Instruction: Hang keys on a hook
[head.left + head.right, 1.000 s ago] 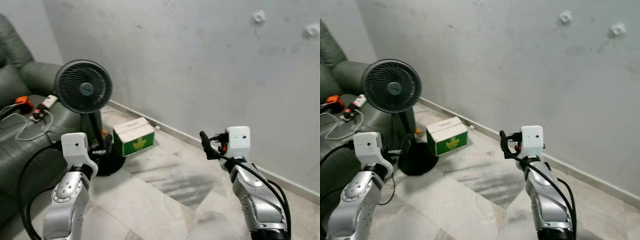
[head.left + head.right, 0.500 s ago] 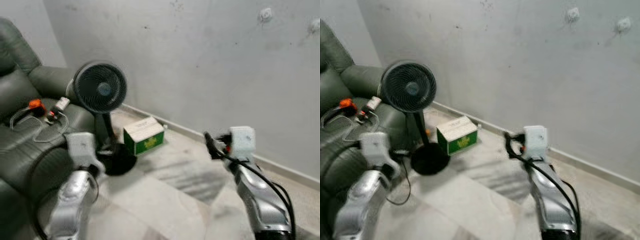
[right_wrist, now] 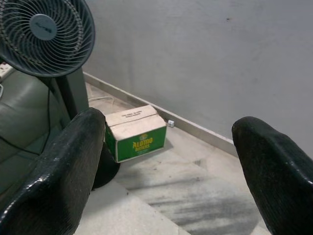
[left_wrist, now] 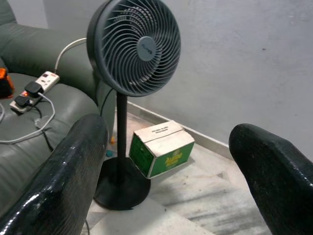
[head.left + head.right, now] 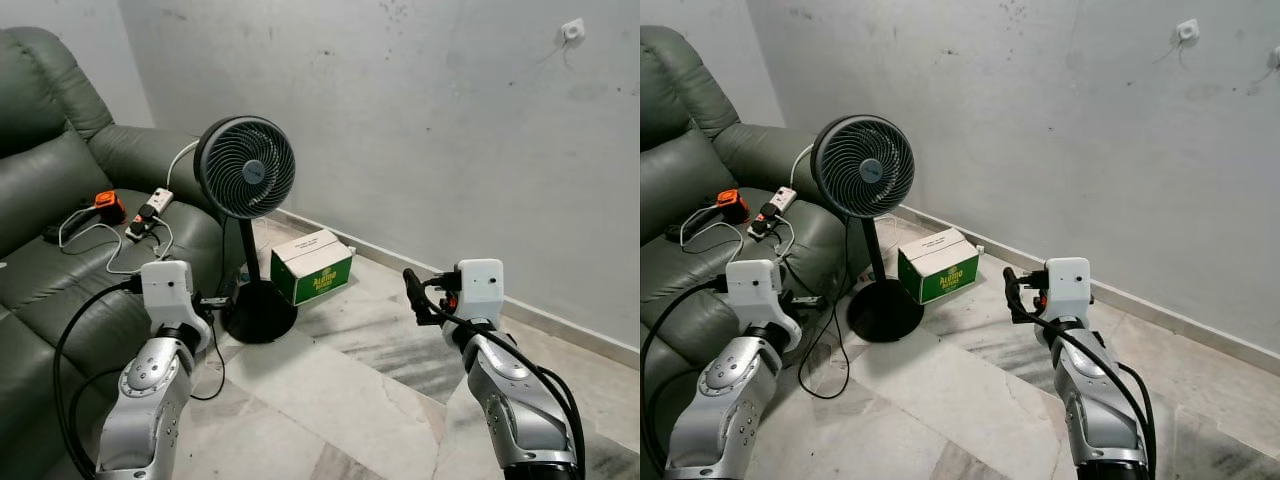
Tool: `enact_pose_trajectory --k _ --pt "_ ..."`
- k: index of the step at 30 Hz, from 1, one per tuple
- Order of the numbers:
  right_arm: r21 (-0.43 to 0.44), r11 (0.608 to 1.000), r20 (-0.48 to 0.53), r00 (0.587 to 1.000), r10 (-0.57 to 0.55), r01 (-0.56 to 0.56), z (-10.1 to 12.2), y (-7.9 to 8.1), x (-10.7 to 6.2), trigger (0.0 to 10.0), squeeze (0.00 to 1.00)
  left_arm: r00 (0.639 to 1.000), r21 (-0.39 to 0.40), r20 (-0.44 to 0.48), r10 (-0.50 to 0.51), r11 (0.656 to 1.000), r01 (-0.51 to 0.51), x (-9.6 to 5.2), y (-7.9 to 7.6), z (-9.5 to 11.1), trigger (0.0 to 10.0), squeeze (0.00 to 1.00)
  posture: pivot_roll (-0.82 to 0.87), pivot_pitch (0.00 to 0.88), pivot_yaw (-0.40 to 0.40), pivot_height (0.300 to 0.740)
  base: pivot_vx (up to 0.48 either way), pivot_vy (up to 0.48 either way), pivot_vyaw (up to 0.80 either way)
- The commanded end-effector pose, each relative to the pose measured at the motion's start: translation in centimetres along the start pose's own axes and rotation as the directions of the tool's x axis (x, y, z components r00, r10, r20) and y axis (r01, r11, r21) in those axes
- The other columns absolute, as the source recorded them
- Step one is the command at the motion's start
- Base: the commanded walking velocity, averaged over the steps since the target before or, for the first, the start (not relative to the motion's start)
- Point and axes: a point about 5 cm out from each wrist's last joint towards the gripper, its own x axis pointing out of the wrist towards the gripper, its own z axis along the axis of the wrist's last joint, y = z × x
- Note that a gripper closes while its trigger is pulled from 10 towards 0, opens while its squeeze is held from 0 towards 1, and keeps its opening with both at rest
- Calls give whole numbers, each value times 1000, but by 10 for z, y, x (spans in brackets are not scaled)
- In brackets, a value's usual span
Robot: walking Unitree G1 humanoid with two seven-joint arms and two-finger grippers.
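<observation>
On the far left, a dark green leather sofa (image 5: 60, 200) carries a white power strip with a tangle of cables (image 5: 148, 210) and a small orange object (image 5: 108, 206) beside it. The strip sits there probably because it feeds the black pedestal fan (image 5: 245, 180), whose cord trails from the sofa down to the floor.

The left gripper (image 4: 161, 181) is raised at waist height in front of the sofa arm, its two black fingers (image 4: 68, 171) spread wide with nothing between them. Through the gap one sees the fan and the green-and-white cardboard box (image 5: 312, 266) on the marble floor (image 5: 330, 400) by the wall's skirting. This reads as a carrying or searching posture, not a reach.

The fan stands on its round black base just beside the box, between the sofa and the open floor. It and its loose cord are the main things to avoid if the robot steps that way.

The right gripper (image 3: 166, 176) is held forward at about the same height, likewise wide open and empty, pointing toward the box and wall.

High on the grey wall, at the upper right, is a small white wall fitting (image 5: 572, 30) that may be the hook; a second one (image 5: 1274, 57) is at the picture's edge in the right eye view. I cannot make out any keys, so they presumably have to be found first.
</observation>
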Motion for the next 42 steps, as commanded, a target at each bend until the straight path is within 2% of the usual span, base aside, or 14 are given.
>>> enact_pose_trajectory --k 1,7,16,25,37,42 --pt "-10 1000 6 1000 1 -1 4 -1 1 10000 0 1000 12 29 -9 1000 9 2 -3 8 10000 0 3 0 -6 740 0 0 0" --pt "-19 1000 1 1000 -6 6 5 -1 2 10000 0 999 -6 29 -23 1000 23 3 -4 10 10000 0 0 0 -4 740 0 0 -789" --pt "-29 999 28 999 -22 23 12 1 1 10000 0 999 33 20 -36 999 36 4 -4 10 10000 0 -2 0 0 740 0 0 -800" --pt "-19 998 102 993 -54 56 33 1 11 10000 0 994 -20 21 -104 994 104 10 -9 17 10000 0 -3 0 6 740 0 0 -800" --pt "-14 995 118 989 -93 96 34 -2 10 10000 0 993 -41 3 -121 992 121 8 -11 13 10000 0 -4 0 12 740 0 0 -800" --pt "2 997 99 992 -74 74 34 1 9 10000 0 988 -56 -3 -156 986 156 6 -15 12 10000 0 -4 0 12 740 55 0 0"
